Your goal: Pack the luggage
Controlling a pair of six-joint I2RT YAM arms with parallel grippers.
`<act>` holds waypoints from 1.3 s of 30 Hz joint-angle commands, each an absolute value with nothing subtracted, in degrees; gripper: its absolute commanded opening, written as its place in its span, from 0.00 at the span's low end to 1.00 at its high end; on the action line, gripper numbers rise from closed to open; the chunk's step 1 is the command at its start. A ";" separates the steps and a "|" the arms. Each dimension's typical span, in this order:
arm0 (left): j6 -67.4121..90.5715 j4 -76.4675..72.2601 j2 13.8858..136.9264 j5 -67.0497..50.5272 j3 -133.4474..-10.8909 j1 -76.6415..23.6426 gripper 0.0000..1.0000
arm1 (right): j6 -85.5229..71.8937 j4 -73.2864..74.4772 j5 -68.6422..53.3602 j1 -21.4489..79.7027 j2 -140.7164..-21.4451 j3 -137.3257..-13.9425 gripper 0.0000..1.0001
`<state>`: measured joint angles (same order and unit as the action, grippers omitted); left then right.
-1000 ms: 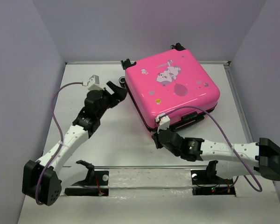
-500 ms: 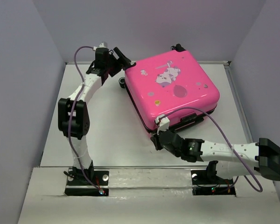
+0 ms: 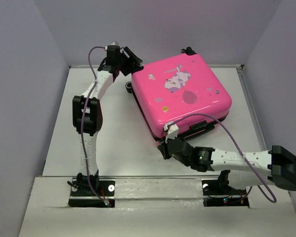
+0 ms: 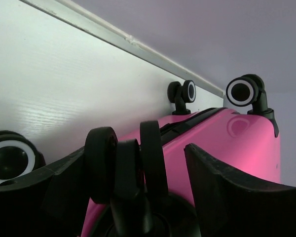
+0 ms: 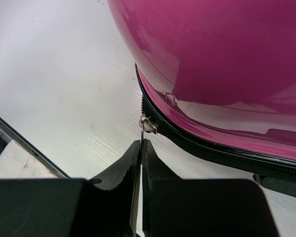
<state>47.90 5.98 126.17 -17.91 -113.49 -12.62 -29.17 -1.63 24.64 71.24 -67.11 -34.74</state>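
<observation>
The luggage (image 3: 182, 94), a bright pink hard-shell suitcase with a cartoon print, lies flat and closed toward the back right of the table. My left gripper (image 3: 131, 61) reaches to its far left corner. In the left wrist view the open left gripper (image 4: 138, 154) straddles a black caster wheel (image 4: 127, 165), with a gap on the right side. My right gripper (image 3: 163, 146) sits at the near left corner. The right wrist view shows this gripper (image 5: 141, 144) shut on the thin metal zipper pull (image 5: 145, 124) of the black zipper (image 5: 212, 148).
Other casters (image 4: 241, 91) (image 4: 189, 91) (image 4: 10, 160) stick out along the suitcase's back edge, close to the back wall rail (image 4: 113, 34). Grey walls (image 3: 24, 74) enclose the table on the left, right and back. A raised strip (image 3: 153, 185) runs along the near edge by the arm bases.
My left arm swung from beside the suitcase's left edge up to its far left corner, and its jaws now straddle a caster. The right gripper stayed shut on the zipper pull.
</observation>
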 commanded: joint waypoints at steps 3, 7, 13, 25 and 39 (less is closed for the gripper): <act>54.31 1.23 129.81 -23.73 -120.58 -13.01 0.78 | -31.55 -7.29 18.81 73.48 -66.80 -34.37 0.07; 56.51 -3.24 129.03 -23.82 -118.49 -13.10 0.54 | -31.90 -7.29 19.33 73.48 -66.36 -33.58 0.07; 58.71 -14.04 123.23 -21.80 -106.72 -12.31 0.06 | -31.99 -6.94 21.18 72.95 -65.66 -33.31 0.07; 57.56 -27.33 91.25 -9.76 -62.61 0.86 0.06 | -24.00 -8.52 12.14 57.15 -67.76 -40.15 0.07; 51.24 -20.03 54.05 -10.72 -26.10 1.49 0.06 | -27.60 -16.86 8.00 68.35 -74.25 -34.89 0.07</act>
<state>62.02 -21.61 55.13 2.24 -32.03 5.67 -21.21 -1.08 9.13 51.83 -68.99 -36.56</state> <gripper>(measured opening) 0.615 0.074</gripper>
